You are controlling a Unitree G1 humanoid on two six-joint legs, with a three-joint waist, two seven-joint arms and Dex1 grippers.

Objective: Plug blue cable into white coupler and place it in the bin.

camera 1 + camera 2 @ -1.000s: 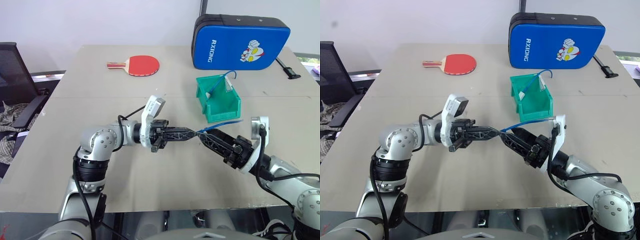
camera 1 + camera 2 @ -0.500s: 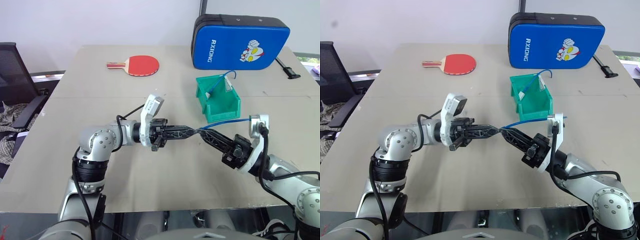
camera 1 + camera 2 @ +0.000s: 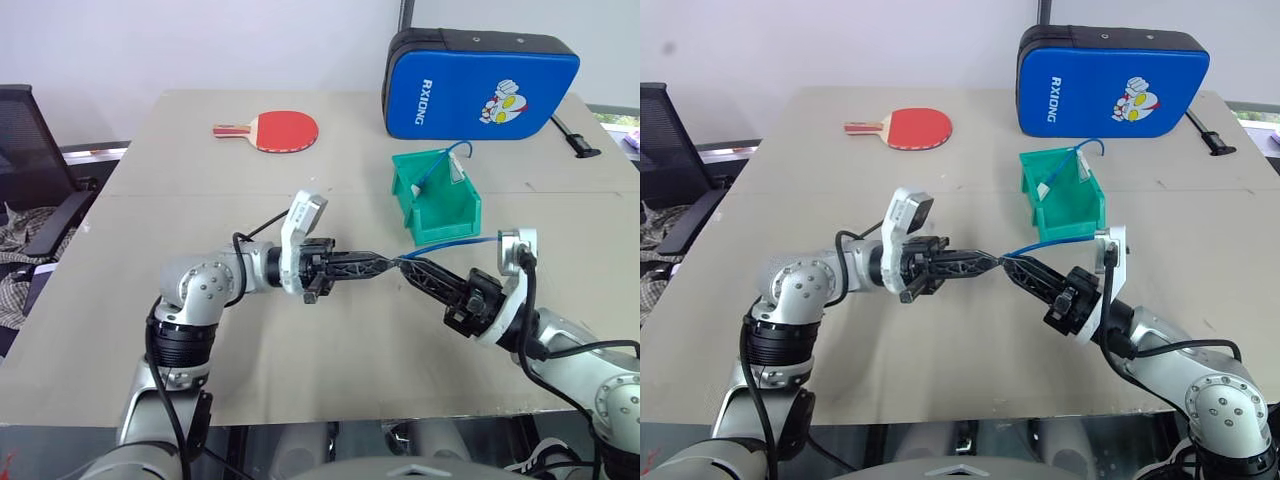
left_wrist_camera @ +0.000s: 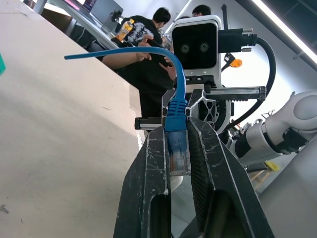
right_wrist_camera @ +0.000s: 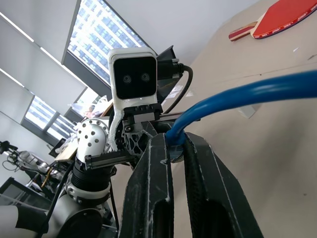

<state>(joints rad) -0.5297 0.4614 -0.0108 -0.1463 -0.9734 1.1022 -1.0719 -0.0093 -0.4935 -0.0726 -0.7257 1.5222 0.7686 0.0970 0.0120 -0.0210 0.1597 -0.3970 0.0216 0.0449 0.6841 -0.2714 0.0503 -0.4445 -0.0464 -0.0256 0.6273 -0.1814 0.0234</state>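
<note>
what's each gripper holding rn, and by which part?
Left gripper clamps the blue cable by its plug end; right gripper pinches the same cable just behind that plug.

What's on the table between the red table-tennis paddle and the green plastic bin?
Nothing: in the left eye view, the stretch of beige table between the red table-tennis paddle and the green plastic bin is bare.

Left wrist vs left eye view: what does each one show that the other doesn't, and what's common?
Left wrist view: the clear plug of the blue cable, clamped in the left gripper, and people in the background. Left eye view: the whole green bin, a red paddle and a blue padded case on the table. Shared: the cable, the left gripper and the right gripper, both shut on the cable, tips nearly meeting.
</note>
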